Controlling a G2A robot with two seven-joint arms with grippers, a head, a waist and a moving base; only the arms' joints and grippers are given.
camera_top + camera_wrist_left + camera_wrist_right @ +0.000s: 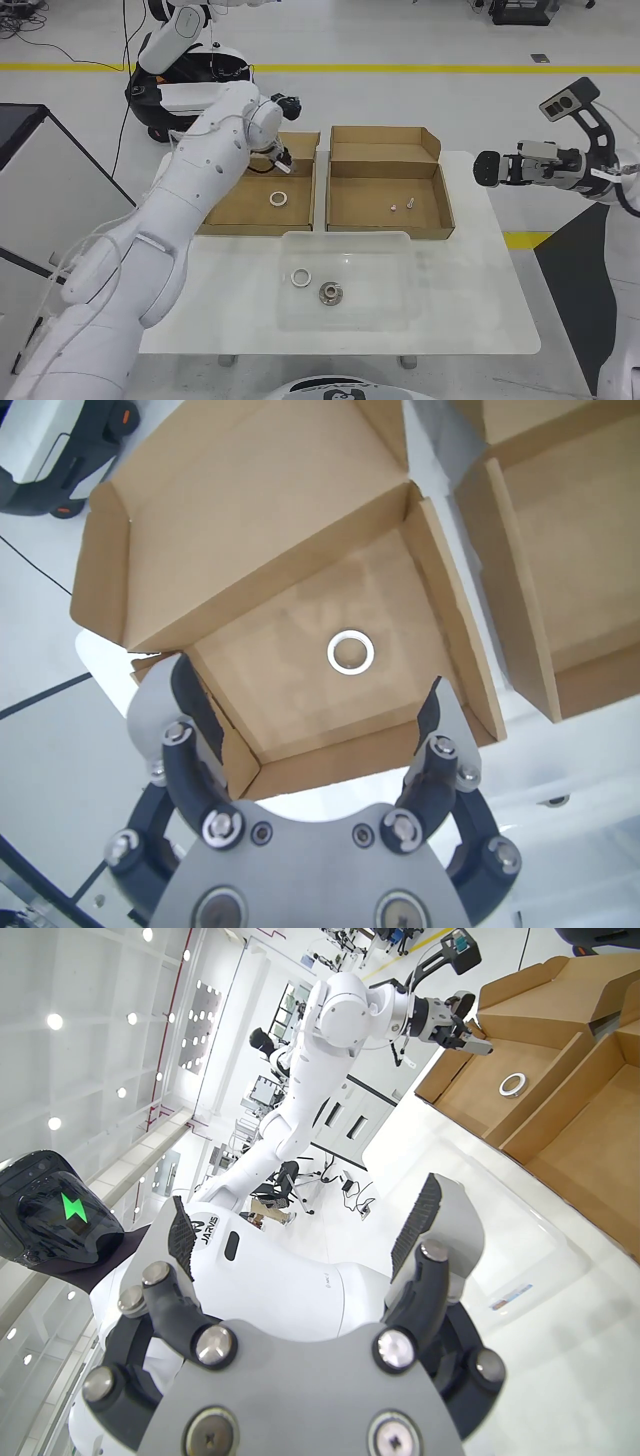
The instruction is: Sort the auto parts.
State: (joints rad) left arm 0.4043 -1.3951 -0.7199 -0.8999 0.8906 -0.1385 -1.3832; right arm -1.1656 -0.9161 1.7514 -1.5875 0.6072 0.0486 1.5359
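A silver ring (278, 198) (351, 651) (513, 1084) lies on the floor of the left cardboard box (236, 205) (450, 590). My left gripper (282, 159) (310, 700) hangs open above that box's back part, with nothing between its fingers (192, 695). The right cardboard box (440, 215) holds two small metal parts (394, 208) (409, 200). In the clear plastic tray (395, 240) in front lie another ring (300, 277) and a flanged metal part (330, 293). My right gripper (487, 168) (305, 1213) is open and empty, off the table's right edge, level with the boxes.
The two boxes stand side by side at the back of the white table (480, 300), lids folded open. The tray sits just in front of them. A wheeled machine (185, 95) stands on the floor behind the table's left.
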